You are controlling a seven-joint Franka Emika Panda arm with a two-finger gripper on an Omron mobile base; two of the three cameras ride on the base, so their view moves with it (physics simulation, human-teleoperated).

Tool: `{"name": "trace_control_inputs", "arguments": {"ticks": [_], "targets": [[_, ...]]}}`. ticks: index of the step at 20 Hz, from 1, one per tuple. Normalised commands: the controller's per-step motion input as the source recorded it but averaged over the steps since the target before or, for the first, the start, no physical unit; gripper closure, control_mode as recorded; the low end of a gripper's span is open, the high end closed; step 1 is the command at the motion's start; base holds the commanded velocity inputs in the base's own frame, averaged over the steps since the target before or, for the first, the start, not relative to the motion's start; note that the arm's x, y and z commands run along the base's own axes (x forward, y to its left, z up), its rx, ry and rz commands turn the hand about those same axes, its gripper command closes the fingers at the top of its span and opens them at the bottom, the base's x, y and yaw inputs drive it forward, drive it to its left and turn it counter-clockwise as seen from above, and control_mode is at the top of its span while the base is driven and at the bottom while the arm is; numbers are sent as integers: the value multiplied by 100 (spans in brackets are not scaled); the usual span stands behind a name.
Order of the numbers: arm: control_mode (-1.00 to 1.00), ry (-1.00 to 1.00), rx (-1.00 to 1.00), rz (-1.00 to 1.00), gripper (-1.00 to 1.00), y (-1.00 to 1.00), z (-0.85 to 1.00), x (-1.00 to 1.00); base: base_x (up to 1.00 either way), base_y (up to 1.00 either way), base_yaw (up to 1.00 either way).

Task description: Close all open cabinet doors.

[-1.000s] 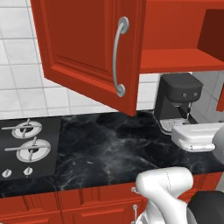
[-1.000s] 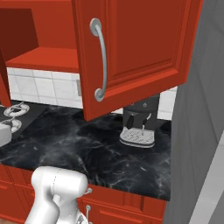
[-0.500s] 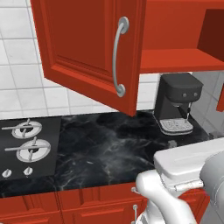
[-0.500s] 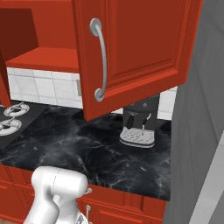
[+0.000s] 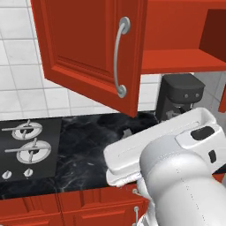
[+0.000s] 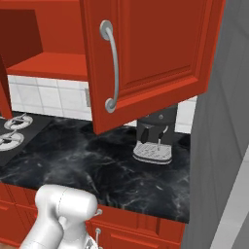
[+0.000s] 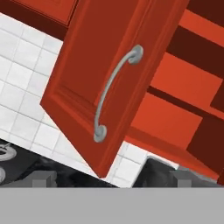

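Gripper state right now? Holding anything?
Gripper: open, holding nothing; it faces the open cabinet door and its handle without touching them.

base views flank open cabinet door (image 5: 88,48) — hand view close (tilted)

Glossy red cabinet door (image 5: 84,48), silver handle (image 5: 119,57), black marbled counter (image 6: 92,165)

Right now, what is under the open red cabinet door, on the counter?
Under the open cabinet door the black marble counter lies bare, with a dark coffee machine standing by the tiled wall. The door's lower edge covers the machine's top in the right base view.
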Motion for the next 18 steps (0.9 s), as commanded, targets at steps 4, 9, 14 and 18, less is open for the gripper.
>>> {"name": "trace_control_inputs", "arguments": {"ticks": [4,9,14,18], "targets": [[-100,-1,-19,0,-100,56,15,61,0,0,0],[-100,3,-6,2,-100,28,-1,94,0,0,0],[-100,2,-2,4,-100,0,-9,100,0,0,0],[-100,1,-2,4,-100,0,-10,100,0,0,0]]}}
